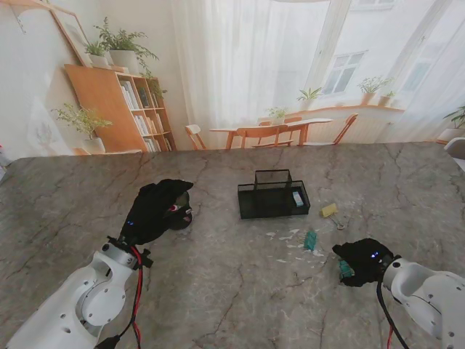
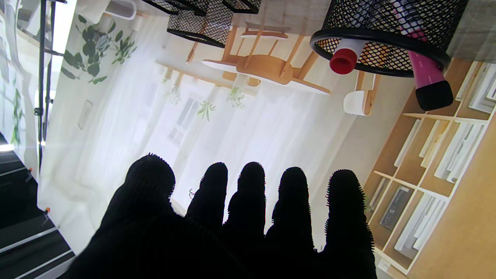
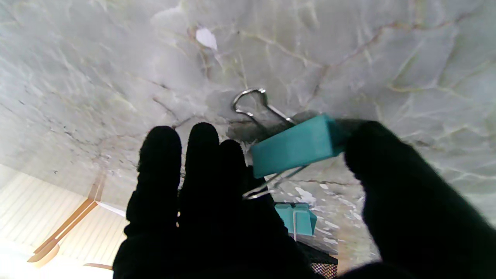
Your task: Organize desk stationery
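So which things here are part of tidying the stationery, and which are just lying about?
Part of the job:
teal binder clip pinched in the right hand
second teal clip
yellow clip
mesh tray
mesh pen cup

Just lying about:
nothing, only white worn marks in the table top

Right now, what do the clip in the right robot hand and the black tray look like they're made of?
Binder clip: teal body with a smooth matte painted look, probably sheet metal; its looped handles are shiny bare wire.
Tray: black see-through mesh walls with a solid rim, likely coated metal.
Right robot hand: covered in a black glove, fuzzy at its edges.
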You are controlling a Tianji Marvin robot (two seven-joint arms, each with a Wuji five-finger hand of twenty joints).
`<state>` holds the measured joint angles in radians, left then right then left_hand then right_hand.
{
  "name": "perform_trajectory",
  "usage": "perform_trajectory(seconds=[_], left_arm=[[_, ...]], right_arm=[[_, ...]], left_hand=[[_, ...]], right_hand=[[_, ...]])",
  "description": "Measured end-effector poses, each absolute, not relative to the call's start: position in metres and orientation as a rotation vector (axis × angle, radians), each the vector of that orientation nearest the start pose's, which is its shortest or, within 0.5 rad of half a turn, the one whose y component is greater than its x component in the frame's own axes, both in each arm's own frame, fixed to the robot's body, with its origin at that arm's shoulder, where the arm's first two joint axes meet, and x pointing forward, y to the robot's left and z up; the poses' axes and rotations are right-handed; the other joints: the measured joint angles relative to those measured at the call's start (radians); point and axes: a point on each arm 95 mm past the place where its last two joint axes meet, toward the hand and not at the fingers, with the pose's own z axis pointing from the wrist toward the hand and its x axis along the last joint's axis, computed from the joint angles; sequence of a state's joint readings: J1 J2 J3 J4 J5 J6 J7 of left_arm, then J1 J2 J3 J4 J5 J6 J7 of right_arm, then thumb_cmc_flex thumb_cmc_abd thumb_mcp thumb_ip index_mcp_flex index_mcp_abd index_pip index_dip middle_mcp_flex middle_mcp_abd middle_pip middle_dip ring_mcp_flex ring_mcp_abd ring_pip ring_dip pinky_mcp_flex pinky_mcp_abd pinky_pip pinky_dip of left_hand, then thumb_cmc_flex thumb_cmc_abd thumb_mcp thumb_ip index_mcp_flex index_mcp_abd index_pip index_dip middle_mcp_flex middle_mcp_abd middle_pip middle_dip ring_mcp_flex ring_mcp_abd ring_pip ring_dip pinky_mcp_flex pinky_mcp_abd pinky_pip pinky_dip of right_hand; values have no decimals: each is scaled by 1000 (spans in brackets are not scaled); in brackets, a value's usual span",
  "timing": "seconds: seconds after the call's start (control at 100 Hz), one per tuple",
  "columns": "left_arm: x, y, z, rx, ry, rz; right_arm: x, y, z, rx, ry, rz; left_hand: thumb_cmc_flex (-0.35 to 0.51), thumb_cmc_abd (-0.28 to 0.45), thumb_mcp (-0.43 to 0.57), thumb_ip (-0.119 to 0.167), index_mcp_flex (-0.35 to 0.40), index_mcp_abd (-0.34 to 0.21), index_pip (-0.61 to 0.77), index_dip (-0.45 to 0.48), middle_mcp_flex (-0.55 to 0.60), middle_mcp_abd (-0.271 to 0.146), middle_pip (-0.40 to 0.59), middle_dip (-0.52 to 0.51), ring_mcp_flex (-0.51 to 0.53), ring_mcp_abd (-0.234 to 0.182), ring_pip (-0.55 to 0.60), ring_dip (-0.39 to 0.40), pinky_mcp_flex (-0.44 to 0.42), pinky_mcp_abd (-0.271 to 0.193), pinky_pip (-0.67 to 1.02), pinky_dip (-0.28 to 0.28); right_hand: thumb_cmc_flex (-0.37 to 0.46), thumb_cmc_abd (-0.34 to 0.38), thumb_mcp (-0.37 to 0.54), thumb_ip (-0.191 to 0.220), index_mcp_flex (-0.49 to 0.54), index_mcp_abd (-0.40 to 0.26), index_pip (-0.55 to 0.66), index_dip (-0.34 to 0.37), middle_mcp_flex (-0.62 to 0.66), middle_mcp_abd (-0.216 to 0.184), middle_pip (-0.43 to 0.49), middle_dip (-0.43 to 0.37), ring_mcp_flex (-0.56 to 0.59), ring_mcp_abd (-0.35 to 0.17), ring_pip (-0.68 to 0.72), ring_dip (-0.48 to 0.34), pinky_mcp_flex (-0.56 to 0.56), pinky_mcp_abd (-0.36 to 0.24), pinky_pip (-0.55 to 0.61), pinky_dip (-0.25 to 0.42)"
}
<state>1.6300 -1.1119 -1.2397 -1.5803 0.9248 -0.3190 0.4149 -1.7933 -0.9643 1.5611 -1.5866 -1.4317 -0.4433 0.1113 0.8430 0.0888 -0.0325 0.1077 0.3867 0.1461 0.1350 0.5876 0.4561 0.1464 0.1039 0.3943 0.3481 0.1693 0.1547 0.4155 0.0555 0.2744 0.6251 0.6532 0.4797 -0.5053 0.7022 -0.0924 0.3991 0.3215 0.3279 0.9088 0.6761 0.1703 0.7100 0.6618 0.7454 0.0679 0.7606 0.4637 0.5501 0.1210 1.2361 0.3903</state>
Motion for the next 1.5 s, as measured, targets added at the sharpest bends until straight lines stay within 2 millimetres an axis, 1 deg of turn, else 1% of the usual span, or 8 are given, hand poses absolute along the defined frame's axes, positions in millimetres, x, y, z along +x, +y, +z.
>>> perform_trajectory(seconds=[0.06, 0.37, 0.45, 0.59, 0.65, 0.75, 1.12, 1.5], left_arm=[[375, -7, -310, -993, 1236, -1960], [374, -7, -310, -993, 1236, -1959], [374, -7, -310, -993, 1236, -1959], [374, -7, -310, -994, 1237, -1958], [374, -7, -310, -994, 1238, -1958], [374, -7, -310, -994, 1238, -1958], [374, -7, -310, -992, 1234, -1959], [373, -5, -309, -990, 1223, -1960]], right_arm=[[347, -136, -361, 881, 2033, 965], [348, -138, -363, 883, 2001, 1002], [348, -139, -364, 882, 1988, 1020], [347, -140, -365, 891, 1968, 1048], [347, -141, -365, 896, 1961, 1058], [346, -141, -365, 911, 1946, 1078], [335, -133, -362, 1000, 1852, 1166], [349, -120, -325, 1025, 1699, 1293]], left_hand=[[0, 0, 0, 0, 0, 0, 0, 0, 0, 0, 0, 0, 0, 0, 0, 0, 0, 0, 0, 0], [0, 0, 0, 0, 0, 0, 0, 0, 0, 0, 0, 0, 0, 0, 0, 0, 0, 0, 0, 0], [0, 0, 0, 0, 0, 0, 0, 0, 0, 0, 0, 0, 0, 0, 0, 0, 0, 0, 0, 0], [0, 0, 0, 0, 0, 0, 0, 0, 0, 0, 0, 0, 0, 0, 0, 0, 0, 0, 0, 0], [0, 0, 0, 0, 0, 0, 0, 0, 0, 0, 0, 0, 0, 0, 0, 0, 0, 0, 0, 0], [0, 0, 0, 0, 0, 0, 0, 0, 0, 0, 0, 0, 0, 0, 0, 0, 0, 0, 0, 0], [0, 0, 0, 0, 0, 0, 0, 0, 0, 0, 0, 0, 0, 0, 0, 0, 0, 0, 0, 0], [0, 0, 0, 0, 0, 0, 0, 0, 0, 0, 0, 0, 0, 0, 0, 0, 0, 0, 0, 0]], right_hand=[[35, -6, 58, 2, 18, 1, 3, 0, 38, -14, 7, -14, 41, -11, 2, -10, 48, -10, 0, -19], [54, -50, 97, 2, 119, 3, 122, -2, 184, -30, 0, -71, 243, -59, -18, -41, 275, -57, 4, -127], [66, -62, 100, -38, 162, -20, 173, -5, 230, -47, 0, -71, 290, -72, -8, -45, 331, -68, 19, -144], [80, -87, 98, -68, 169, -38, 273, -146, 287, -62, 0, -72, 355, -85, -12, -46, 392, -73, 28, -157], [89, -96, 96, -77, 169, -44, 297, -188, 317, -89, 3, -71, 377, -96, -6, -46, 415, -80, 29, -157], [109, -133, 94, -79, 168, -73, 336, -253, 340, -116, 13, -71, 397, -109, -2, -40, 432, -83, 33, -157], [178, -223, 65, -120, 168, -135, 418, -320, 388, -156, 16, -58, 420, -113, 25, -19, 454, -84, 44, -157], [187, -233, 60, -130, 178, -139, 430, -342, 401, -156, 17, -47, 431, -113, 31, -17, 467, -83, 52, -157]])
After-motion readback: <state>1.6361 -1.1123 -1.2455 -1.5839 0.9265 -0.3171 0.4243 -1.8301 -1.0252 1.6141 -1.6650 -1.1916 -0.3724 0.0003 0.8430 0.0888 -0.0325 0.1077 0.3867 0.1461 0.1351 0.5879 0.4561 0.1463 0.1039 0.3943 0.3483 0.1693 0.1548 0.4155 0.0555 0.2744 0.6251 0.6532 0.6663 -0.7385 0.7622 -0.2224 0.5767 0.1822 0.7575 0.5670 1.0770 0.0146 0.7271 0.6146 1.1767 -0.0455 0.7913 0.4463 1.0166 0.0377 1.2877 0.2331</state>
